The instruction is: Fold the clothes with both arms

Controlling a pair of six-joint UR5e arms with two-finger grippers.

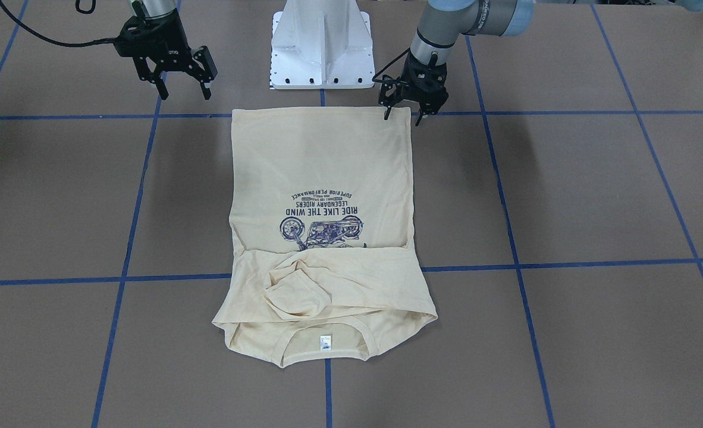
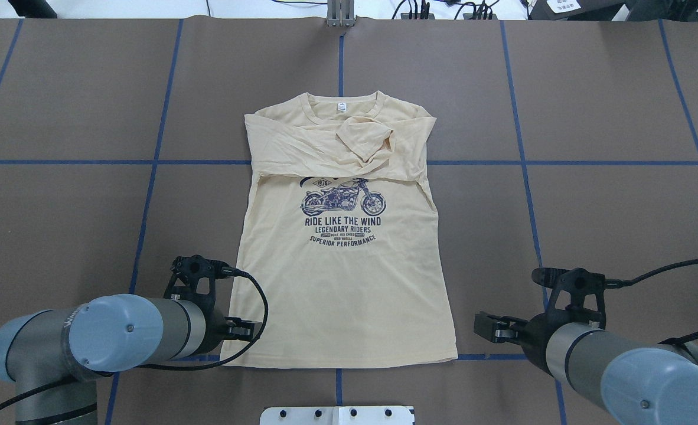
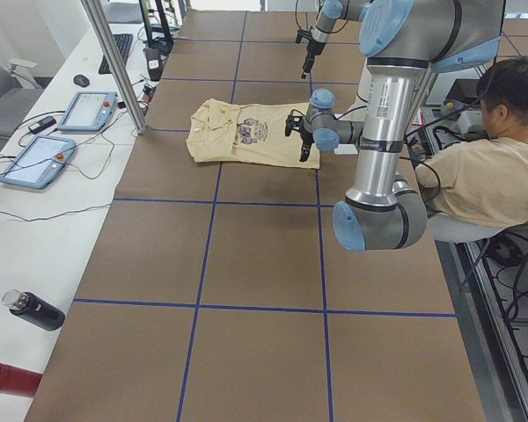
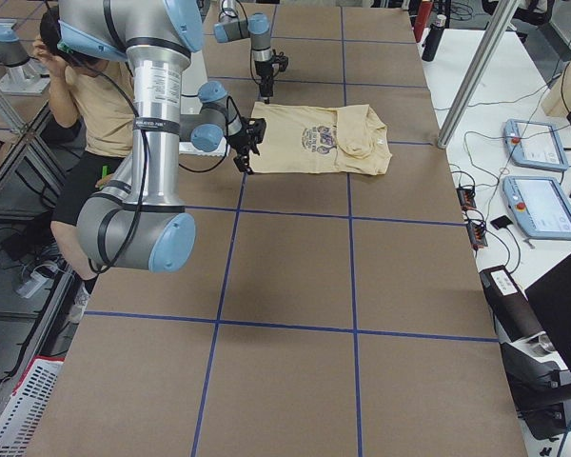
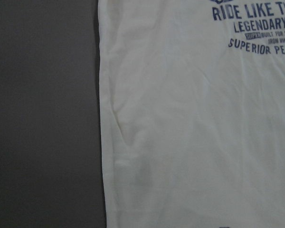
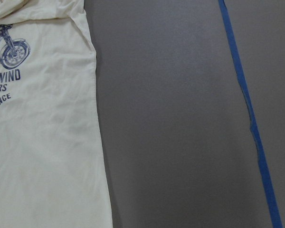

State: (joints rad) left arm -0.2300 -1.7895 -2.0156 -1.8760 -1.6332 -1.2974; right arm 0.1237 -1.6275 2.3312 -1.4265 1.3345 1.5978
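On the brown worktop (image 1: 565,190) the shirt (image 1: 322,154) lies flat, sleeves folded across. The left pincer (image 1: 403,117) is spread at its hem corner; the right pincer (image 1: 185,94) is spread, clear of the cloth.

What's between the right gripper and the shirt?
Only bare table: in the front-facing view the right gripper, jaws open, hangs clear of the shirt's hem corner, a blue tape line running alongside the gap.

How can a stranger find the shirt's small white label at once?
Start at the cream shirt in the middle of the brown table. Go to its collar, the end far from the robot's base. The label is the only white patch inside the neckline.
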